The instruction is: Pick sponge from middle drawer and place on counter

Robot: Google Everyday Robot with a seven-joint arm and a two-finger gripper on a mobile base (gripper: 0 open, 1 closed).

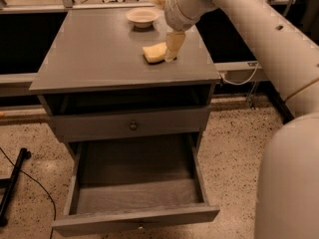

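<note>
The pale yellow sponge (152, 53) lies on the grey counter (94, 59), right of its middle. My gripper (170, 53) slants down at the sponge's right end and touches or overlaps it, low over the counter top. The white arm reaches in from the upper right. The middle drawer (134, 193) is pulled fully out at the bottom, and its ribbed grey floor holds nothing.
A round cream bowl (142, 17) stands at the back of the counter, behind the sponge. The knobbed upper drawer (132, 125) is closed. A black cable and bar (14, 183) lie on the speckled floor at the left.
</note>
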